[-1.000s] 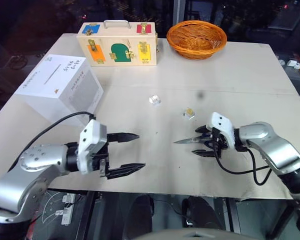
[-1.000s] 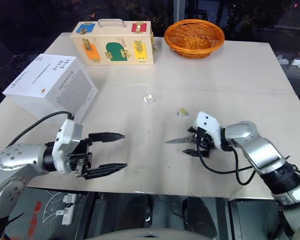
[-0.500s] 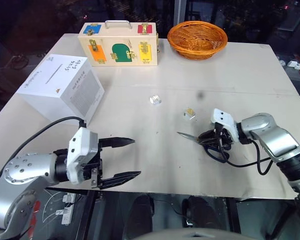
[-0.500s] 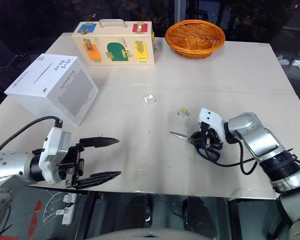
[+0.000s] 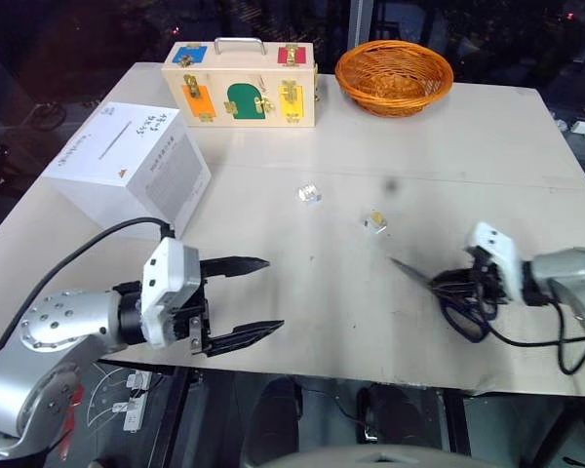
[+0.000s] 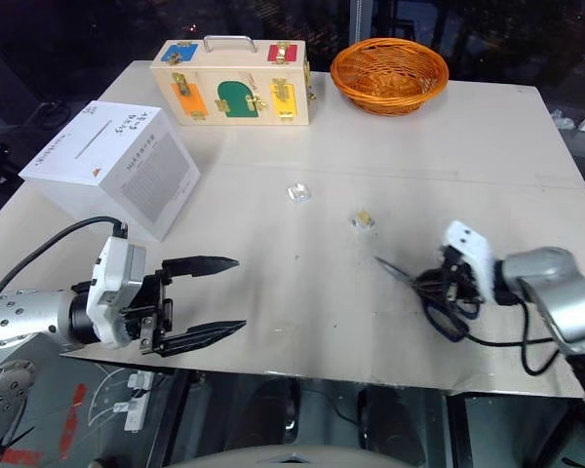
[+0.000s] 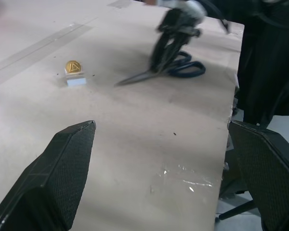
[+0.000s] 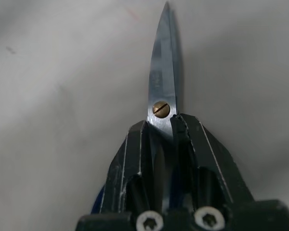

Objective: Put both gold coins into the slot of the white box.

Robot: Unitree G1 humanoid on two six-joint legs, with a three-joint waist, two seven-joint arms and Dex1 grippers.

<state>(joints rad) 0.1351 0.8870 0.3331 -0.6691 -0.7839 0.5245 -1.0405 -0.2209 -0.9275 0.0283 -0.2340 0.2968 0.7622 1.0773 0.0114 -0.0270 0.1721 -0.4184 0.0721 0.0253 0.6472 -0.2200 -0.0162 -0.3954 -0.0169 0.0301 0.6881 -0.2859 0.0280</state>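
Scissors point(image 6: 416, 280) now pinched in our right gripper point(image 6: 447, 284), dragged away from gold coins point(image 6: 361, 219) toward tabletop point(image 6: 302, 312) right edge. Left gripper point(image 6: 207, 298) waits wide open. Both coins lie mid-tabletop; white box point(image 6: 112, 166) far left. Path to coins clearer, we think.

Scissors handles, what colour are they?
The scissors' handles are dark blue, seen best in the left wrist view.

A pale table point(image 5: 448, 146) carried everything. On it were seen a white box point(image 5: 127, 166) at left, a wooden case point(image 5: 242, 85) and wicker basket point(image 5: 394, 76) at top, two gold coins point(image 5: 309, 194) point(image 5: 375, 221) mid-frame, and scissors point(image 5: 448, 292) at lower right.
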